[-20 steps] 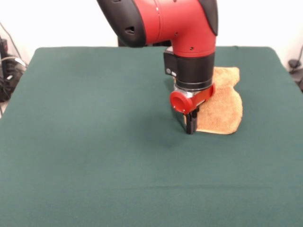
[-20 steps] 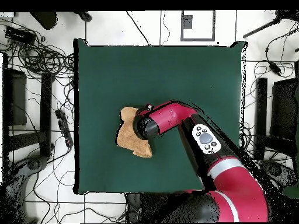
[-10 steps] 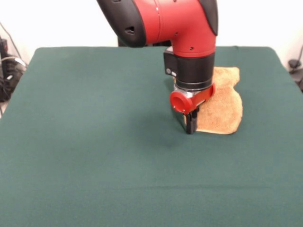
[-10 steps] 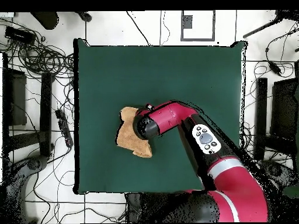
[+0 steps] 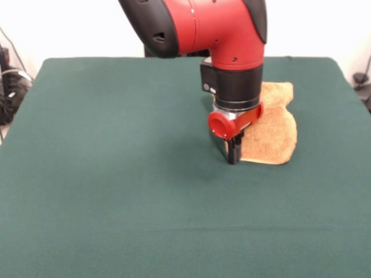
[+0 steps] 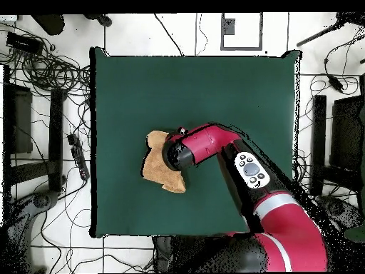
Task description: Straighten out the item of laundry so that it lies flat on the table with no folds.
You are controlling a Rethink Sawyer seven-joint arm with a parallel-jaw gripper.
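From the front, the gripper [image 5: 233, 155] meets the green table [image 5: 116, 174] at the near left edge of a rumpled golden-orange towel [image 5: 272, 130]; whether it grips the cloth cannot be told. Overhead, the red arm [image 6: 214, 146] covers part of the towel [image 6: 154, 168].

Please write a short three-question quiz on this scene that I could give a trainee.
1. True or false: the towel already lies flat and square on the table.
2. In the front view, where do the tips of the hand stand?
A. at the towel's near left corner
B. in the middle of the bare table
C. high above the towel
3. Fill in: in the overhead view, the towel lies nearer the table's ____ edge.

Key
1. False: its outline is uneven and crumpled, not square.
2. A: the tips are down at that corner, at cloth level.
3. Left.
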